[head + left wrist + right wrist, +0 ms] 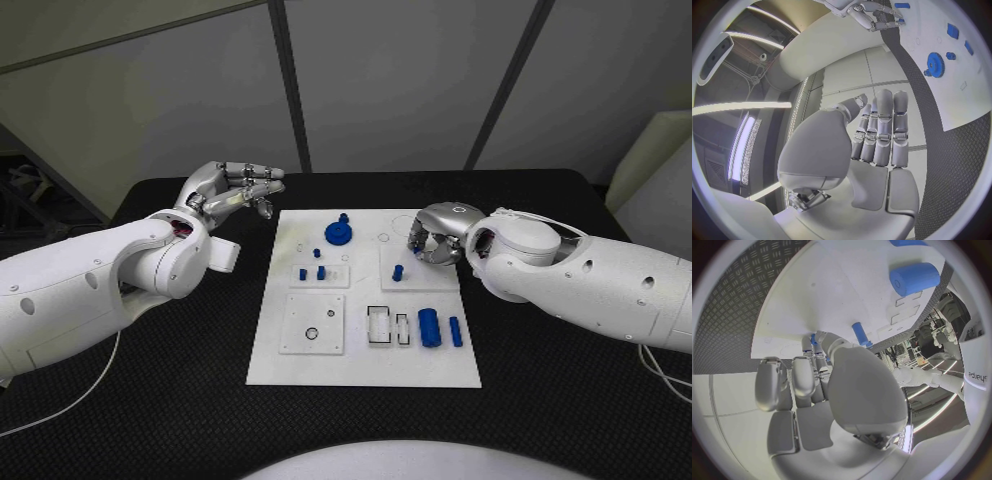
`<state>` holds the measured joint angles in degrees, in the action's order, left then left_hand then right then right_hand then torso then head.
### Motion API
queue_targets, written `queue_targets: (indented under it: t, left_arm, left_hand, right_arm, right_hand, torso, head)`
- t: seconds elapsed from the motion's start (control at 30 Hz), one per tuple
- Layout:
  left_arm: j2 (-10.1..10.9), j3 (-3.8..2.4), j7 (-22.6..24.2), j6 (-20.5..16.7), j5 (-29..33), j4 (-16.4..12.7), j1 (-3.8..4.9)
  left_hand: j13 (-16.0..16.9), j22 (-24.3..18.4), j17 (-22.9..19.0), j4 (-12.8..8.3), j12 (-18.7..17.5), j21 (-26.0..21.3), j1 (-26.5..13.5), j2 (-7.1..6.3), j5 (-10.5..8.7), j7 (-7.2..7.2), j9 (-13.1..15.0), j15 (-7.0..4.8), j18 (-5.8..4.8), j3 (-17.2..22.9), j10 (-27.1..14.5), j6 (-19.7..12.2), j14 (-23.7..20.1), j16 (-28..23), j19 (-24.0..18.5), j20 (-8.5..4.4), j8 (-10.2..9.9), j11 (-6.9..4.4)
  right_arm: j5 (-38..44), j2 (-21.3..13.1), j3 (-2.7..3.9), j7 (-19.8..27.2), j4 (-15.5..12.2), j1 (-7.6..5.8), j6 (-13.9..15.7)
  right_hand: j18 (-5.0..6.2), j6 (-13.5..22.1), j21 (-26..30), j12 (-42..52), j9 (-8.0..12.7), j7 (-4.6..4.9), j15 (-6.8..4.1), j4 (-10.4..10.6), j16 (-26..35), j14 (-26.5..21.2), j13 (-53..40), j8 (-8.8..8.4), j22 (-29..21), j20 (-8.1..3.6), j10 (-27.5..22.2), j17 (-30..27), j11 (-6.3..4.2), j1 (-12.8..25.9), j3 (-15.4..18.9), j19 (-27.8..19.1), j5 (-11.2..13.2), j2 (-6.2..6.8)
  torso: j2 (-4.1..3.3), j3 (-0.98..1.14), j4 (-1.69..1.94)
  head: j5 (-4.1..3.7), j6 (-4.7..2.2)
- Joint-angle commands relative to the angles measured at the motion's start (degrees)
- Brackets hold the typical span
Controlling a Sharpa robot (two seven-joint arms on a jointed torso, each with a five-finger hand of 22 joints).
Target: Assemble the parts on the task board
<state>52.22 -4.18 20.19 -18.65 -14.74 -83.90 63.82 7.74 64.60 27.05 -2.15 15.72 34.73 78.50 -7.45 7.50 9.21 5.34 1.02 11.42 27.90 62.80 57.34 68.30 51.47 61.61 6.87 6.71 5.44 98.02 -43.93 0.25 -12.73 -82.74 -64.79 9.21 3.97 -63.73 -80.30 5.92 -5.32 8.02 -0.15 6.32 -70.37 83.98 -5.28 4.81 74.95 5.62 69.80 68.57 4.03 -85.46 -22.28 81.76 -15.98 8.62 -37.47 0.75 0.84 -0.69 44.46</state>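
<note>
The black bench [173, 400] carries the white task board [361, 355] in the middle of the head view. The left arm [87, 290] comes in from the left edge and the right arm [606, 285] from the right edge.

The left hand [231, 192] hangs in the upper left of the frame, just beside the board's far left corner and off its surface. Its fingers [882, 130] lie straight and together, and they hold nothing. The right hand [444, 235] is over the upper right part of the board. Its fingers [792, 385] curl down toward the plate, close to a small blue peg [859, 333]. I cannot tell if they already grip something.

On the board, a blue gear [339, 232] stands near the top centre. A thick blue cylinder [430, 328] and a thin blue pin [456, 332] lie in the lower right part, well apart from both hands. Some short blue pegs [319, 272] stand in the middle.

I judge that the step in hand is to take a peg with the right hand. To do it well, the fingers should close slowly on the peg only, keep it upright, and not push the board. The left hand could press the board's edge to keep it steady.

The word "sharpa" [976, 381] can be read on a white surface at the right rim of the right wrist view.
</note>
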Motion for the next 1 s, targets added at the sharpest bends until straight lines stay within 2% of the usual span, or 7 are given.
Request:
queue_targets:
  t: [0.03, 0.23, 0.4, 0.53, 0.7, 1.0]
  left_arm:
    - [-0.12, -0.06, 1.33, -0.15, 0.49, 0.07, 0.06]
    - [-0.21, -0.06, 1.25, -0.06, 0.49, 0.21, 0.06]
    - [-0.22, -0.06, 1.16, -0.04, 0.49, 0.34, 0.06]
    - [-0.21, -0.06, 1.12, -0.02, 0.49, 0.48, 0.06]
    - [-0.2, -0.06, 1.07, 0.04, 0.49, 0.59, 0.05]
    - [-0.24, -0.06, 1.05, 0.1, 0.49, 0.69, -0.01]
  left_hand:
    - [0.08, -0.08, -0.07, -0.09, 0.17, -0.26, 0.05, 0.31, -0.13, 0.26, -0.1, -0.01, -0.93, -0.37, -0.21, 0.09, -0.21, -0.39, -0.33, -0.02, 0.14, 0.08]
    - [0.11, -0.11, -0.14, -0.18, 0.28, -0.32, 0.18, 0.38, -0.13, 0.31, -0.15, -0.01, -0.93, -0.38, -0.27, 0.06, -0.23, -0.41, -0.33, -0.03, 0.13, 0.1]
    - [0.12, -0.12, -0.16, -0.22, 0.3, -0.34, 0.23, 0.39, -0.13, 0.32, -0.17, -0.01, -0.93, -0.4, -0.33, 0.05, -0.23, -0.42, -0.33, -0.04, 0.13, 0.11]
    - [0.12, -0.12, -0.16, -0.22, 0.3, -0.34, 0.23, 0.39, -0.13, 0.32, -0.17, -0.01, -0.93, -0.4, -0.33, 0.05, -0.23, -0.42, -0.33, -0.04, 0.13, 0.11]
    - [0.13, -0.14, -0.23, -0.31, 0.34, -0.39, 0.33, 0.4, -0.12, 0.38, -0.22, 0.01, -0.93, -0.43, -0.48, 0.03, -0.26, -0.45, -0.34, -0.04, 0.13, 0.16]
    - [0.12, -0.17, -0.3, -0.36, 0.37, -0.44, 0.38, 0.42, -0.12, 0.47, -0.27, 0.04, -0.94, -0.48, -0.66, 0.01, -0.3, -0.51, -0.34, -0.04, 0.12, 0.23]
  right_arm:
    - [0.91, 0.15, -0.17, -0.22, 0.16, 0.23, -1.33]
    - [2.57, 0.27, -0.17, -1.51, 0.15, 0.36, 0.12]
    - [3.68, 0.23, -0.16, -2.2, -0.23, 0.44, 2.36]
    - [4.13, -0.1, -0.14, -2.3, -1.01, 0.47, 4.72]
    - [4.32, -1.13, -0.1, -2.18, -2.58, 0.48, 7.9]
    - [4.01, -3.12, 0.01, -2.1, -5.92, 0.45, 11.1]
  right_hand:
    - [-1.17, -0.97, -0.89, 0.35, -0.18, -0.16, -0.64, -0.38, -0.37, 3.27, -0.21, 0.42, 5.21, -0.14, 0.9, 0.05, -0.15, -0.24, -0.85, 0.86, 1.37, -0.93]
    - [-1.59, -2.45, -2.43, 0.61, -0.54, -0.49, -1.01, -1.78, -0.53, 3.14, -0.63, 0.95, 6.91, -0.47, 2.41, -0.38, -0.57, -1.14, -2.29, 1.91, 2.64, -2.2]
    - [-1.75, -2.71, -3.04, 0.41, -0.62, -0.49, -1.07, -2.78, -0.68, 3.04, -0.8, 0.92, 7.58, -0.62, 2.85, -0.61, -0.64, -1.54, -3.71, 2.28, 3.44, -2.74]
    - [-1.81, -2.69, -3.3, 0.12, -0.63, -0.39, -1.01, -3.31, -0.87, 3.0, -0.86, 0.77, 7.86, -0.61, 2.89, -0.69, -0.56, -1.31, -4.53, 2.39, 3.18, -2.59]
    - [-1.86, -2.7, -3.52, -0.26, -0.65, -0.29, -0.9, -3.43, -1.15, 2.96, -0.93, 0.6, 8.11, -0.52, 2.88, -0.76, -0.47, -0.2, -4.98, 2.46, 2.55, -2.12]
    - [-1.91, -2.82, -3.73, -0.39, -0.69, -0.34, -0.9, -3.46, -1.37, 2.97, -0.99, 0.58, 8.35, -0.48, 2.98, -0.71, -0.48, 0.38, -5.0, 2.6, 2.62, -1.8]
  torso:
    - [0.0, 0.0, 0.0]
    - [-0.01, 0.02, -0.02]
    - [-0.02, 0.05, -0.05]
    - [0.01, 0.09, -0.05]
    - [0.06, 0.01, -0.05]
    - [0.08, -0.01, -0.05]
  head:
    - [-0.02, 0.06]
    - [-0.14, 0.18]
    - [-0.18, 0.26]
    - [-0.14, 0.31]
    - [-0.22, 0.32]
    - [-0.29, 0.18]
